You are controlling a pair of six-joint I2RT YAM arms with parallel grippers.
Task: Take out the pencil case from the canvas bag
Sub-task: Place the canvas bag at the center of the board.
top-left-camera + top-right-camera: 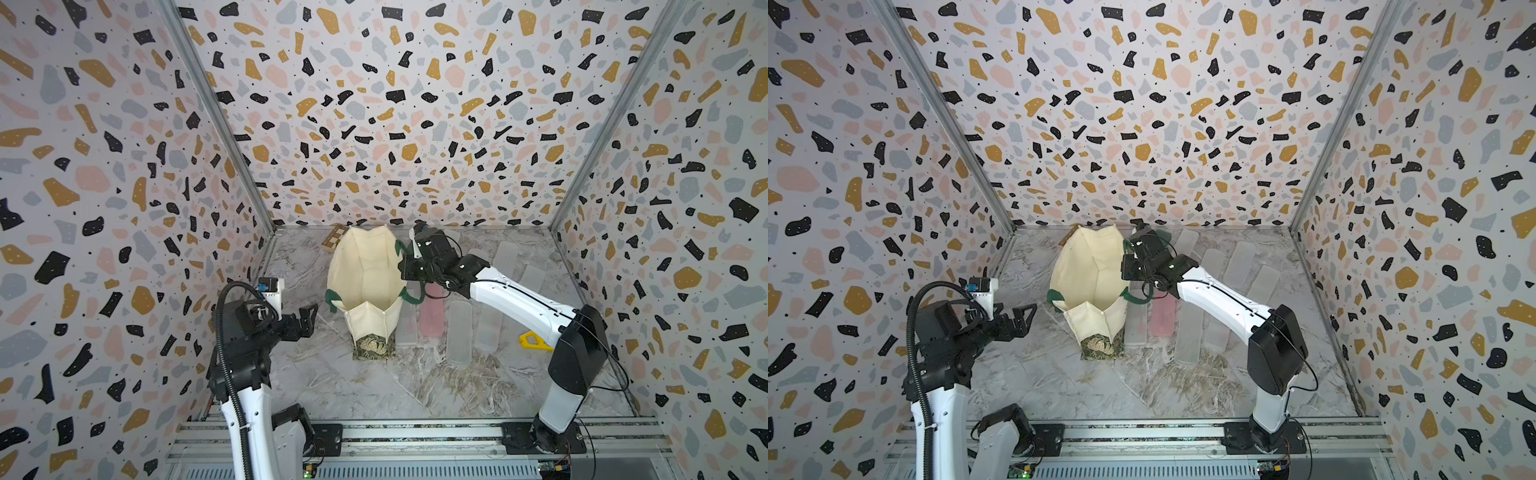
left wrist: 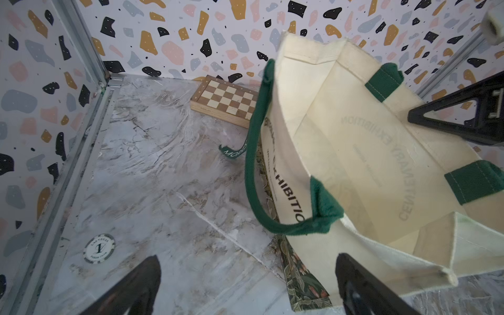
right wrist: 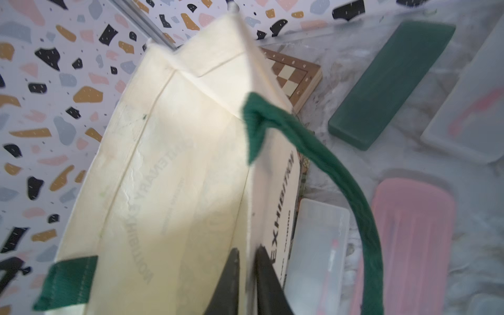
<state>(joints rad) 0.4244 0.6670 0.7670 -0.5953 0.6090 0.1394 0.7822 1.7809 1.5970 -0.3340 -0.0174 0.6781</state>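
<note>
Pencil case: none is seen inside the bag (image 1: 365,270), whose cream lining looks bare in both top views; its floor is not clearly seen. The bag is stood open at table centre. From its 2 to 4 o'clock, a pink case (image 1: 432,316), a green case (image 3: 390,84) and several clear cases (image 1: 459,332) are laid flat on the table (image 1: 374,386), the nearest just beside it. A chessboard (image 2: 226,101) is set at its 11 o'clock.

Right gripper (image 3: 248,249) is placed at the bag's 3 o'clock rim, fingers narrowly parted astride the wall; whether cloth is pinched cannot be told. Left gripper (image 1: 308,321) is hung at 8 o'clock, spread wide, nothing held, apart from the bag.

Step judged: removal likely done, or rim steadied for a check. Next: the floor is to be inspected; any remaining case would be gripped across its narrow side.
</note>
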